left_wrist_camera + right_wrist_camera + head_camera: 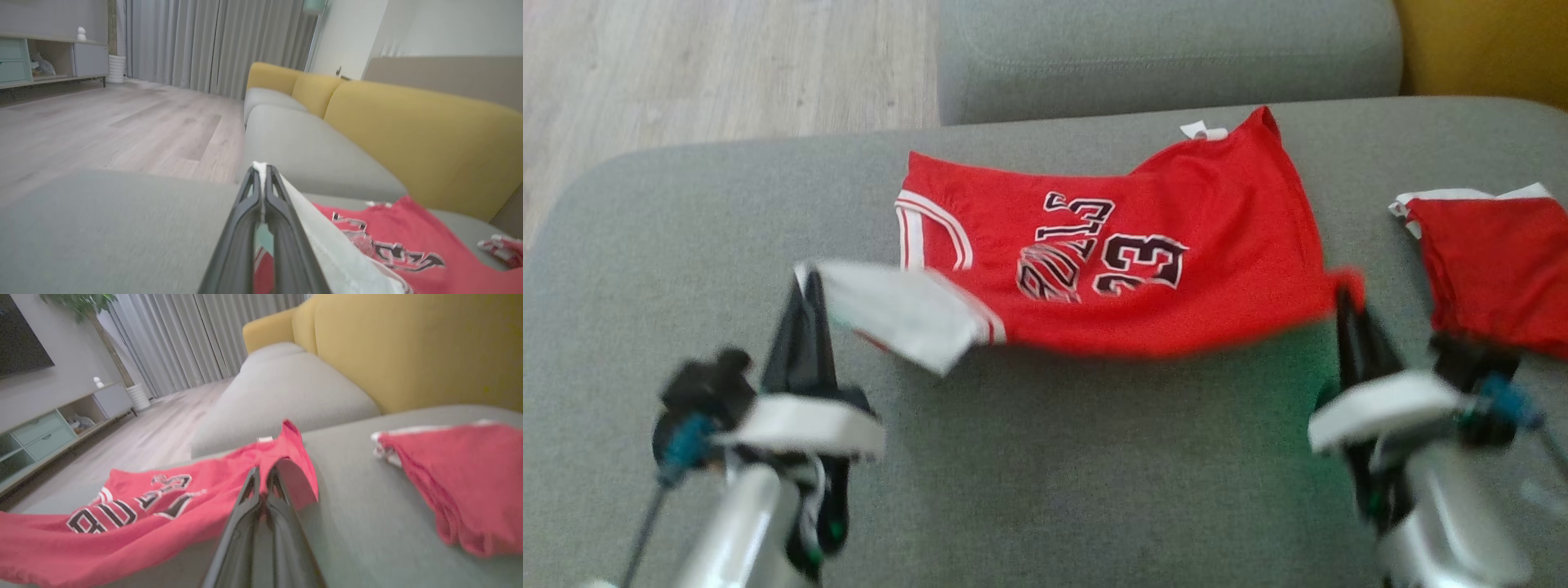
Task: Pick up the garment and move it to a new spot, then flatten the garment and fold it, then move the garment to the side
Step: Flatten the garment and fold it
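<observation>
The garment (1143,253) is a red jersey with black-and-white lettering and the number 23, spread across the grey sofa seat (1045,457). My left gripper (806,282) is shut on its white-trimmed near-left corner, which is lifted off the seat; the white edge pokes out between the closed fingers (261,171). My right gripper (1346,294) is shut on the garment's near-right corner, with red cloth (294,473) folded over its fingertips (263,473). The near edge of the garment (122,522) hangs raised between the two grippers.
A second red cloth piece (1494,269) with white trim lies on the seat at the right, close to my right arm. Another grey seat cushion (1168,57) sits behind, yellow backrests (408,130) beyond. Wooden floor (711,65) lies past the seat's left edge.
</observation>
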`<state>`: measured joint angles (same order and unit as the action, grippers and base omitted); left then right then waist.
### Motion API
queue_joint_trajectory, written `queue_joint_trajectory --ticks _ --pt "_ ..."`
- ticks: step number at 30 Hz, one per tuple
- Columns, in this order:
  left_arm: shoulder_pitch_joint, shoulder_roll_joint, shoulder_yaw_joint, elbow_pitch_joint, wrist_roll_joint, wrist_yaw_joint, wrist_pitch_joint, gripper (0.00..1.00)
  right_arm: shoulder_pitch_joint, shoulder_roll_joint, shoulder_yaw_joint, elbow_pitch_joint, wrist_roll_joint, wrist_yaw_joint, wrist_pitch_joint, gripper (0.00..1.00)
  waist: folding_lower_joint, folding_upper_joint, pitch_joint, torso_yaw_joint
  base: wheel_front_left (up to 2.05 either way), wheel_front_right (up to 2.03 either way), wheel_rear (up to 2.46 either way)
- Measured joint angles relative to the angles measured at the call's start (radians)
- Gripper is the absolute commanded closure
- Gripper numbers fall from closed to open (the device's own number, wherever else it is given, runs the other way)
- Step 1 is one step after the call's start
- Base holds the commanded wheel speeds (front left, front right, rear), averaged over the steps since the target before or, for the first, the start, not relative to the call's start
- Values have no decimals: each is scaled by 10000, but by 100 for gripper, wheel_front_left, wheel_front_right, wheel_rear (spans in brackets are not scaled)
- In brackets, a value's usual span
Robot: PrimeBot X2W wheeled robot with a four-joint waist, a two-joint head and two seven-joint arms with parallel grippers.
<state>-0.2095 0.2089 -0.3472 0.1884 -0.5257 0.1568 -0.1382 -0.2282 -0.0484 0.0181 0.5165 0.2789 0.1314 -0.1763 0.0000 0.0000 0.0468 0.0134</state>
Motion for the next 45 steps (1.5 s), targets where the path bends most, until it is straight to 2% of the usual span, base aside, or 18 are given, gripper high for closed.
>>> queue_joint_trajectory --ticks 4,11,16,23,28,32,36,42,43,45 --pt "-969 -52 405 -667 -460 -94 27 100 -907 -219 -52 -1570 -142 0 614 100 0 0 -241 -19 0 0 0" --pt "-3204 -153 976 -1733 -886 -125 362 100 -2564 -1287 82 -3776 -163 2 1676 100 -1 0 -639 9 0 0 0" --pt "-3993 -88 1258 -3262 -926 121 794 100 -3058 -1735 240 -5382 -163 0 2474 100 -1 0 -738 -27 0 0 0" --pt "-4413 541 1866 -5741 -1118 679 2057 100 -2850 -1891 31 -7944 -163 0 3912 100 -1 0 -559 -70 0 0 0" --pt "-4907 1254 1996 -6006 -1168 696 3007 100 -2649 -1881 -282 -8778 -245 0 4869 100 -1 0 -109 -107 0 0 0" --pt "-5371 1436 2008 -5068 -1304 453 3312 100 -2771 -1908 -334 -8458 -322 2 5216 100 -1 0 307 -124 0 0 0" --pt "-6388 1490 1969 -3026 -1398 -12 3122 100 -3980 -2299 6 -6872 -309 2 5127 100 1 0 1074 -152 0 0 0" --pt "-9445 1659 1843 554 -819 -848 2320 100 -8150 -2723 1231 -3212 -305 2 4061 100 5 0 2573 -222 0 0 0" --pt "-10773 1664 1837 1639 -562 -959 1925 100 -9617 -2748 1421 -2048 -508 2 3409 100 5 -1 3063 -226 0 0 0" --pt "-12083 1643 1810 2621 -345 -1095 1455 100 -10980 -2727 1392 -926 -825 2 2610 100 5 0 3539 -209 0 0 0"
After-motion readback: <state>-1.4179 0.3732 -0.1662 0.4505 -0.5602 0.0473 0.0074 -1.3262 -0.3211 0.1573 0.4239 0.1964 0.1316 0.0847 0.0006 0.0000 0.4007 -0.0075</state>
